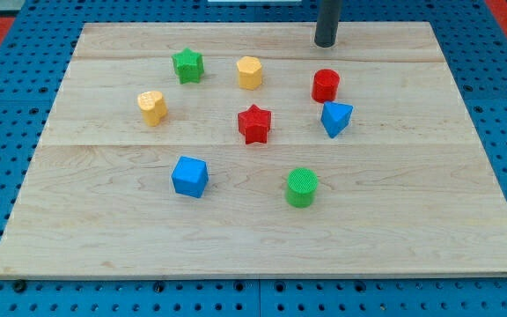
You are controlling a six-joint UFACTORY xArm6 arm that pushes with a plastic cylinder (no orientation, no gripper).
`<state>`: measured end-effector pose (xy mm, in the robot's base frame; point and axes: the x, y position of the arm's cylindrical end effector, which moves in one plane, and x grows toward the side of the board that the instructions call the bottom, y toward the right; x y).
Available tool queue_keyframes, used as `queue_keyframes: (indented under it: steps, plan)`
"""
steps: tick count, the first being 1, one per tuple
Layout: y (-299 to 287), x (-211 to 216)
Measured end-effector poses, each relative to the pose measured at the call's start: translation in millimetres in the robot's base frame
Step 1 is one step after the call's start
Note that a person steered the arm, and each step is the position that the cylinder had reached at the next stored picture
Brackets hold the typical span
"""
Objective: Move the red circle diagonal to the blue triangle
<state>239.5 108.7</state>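
Observation:
The red circle (326,84) stands on the wooden board (412,194) at the upper right of the block group. The blue triangle (335,118) lies just below it and slightly to the view's right, almost touching. My tip (326,42) is above the red circle, toward the view's top, a short gap away and not touching any block.
A red star (254,123) sits left of the blue triangle. A yellow hexagon (249,72) and a green star (187,65) are at the upper left, a yellow block (152,106) further left, a blue cube (189,176) and a green circle (302,187) lower down.

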Motion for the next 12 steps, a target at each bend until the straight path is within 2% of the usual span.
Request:
queue_keyframes:
  steps: [2, 3, 4, 5, 6, 8, 9, 10, 11, 12]
  plan:
    - [3.2, 1.9]
    - [43.1, 7.7]
    - [95.8, 77.0]
    - [52.5, 89.1]
    - [33.1, 74.5]
    - [26.7, 66.6]
    - [26.7, 75.9]
    - [-33.0, 76.0]
    - [-40.1, 76.2]
    - [7.3, 63.4]
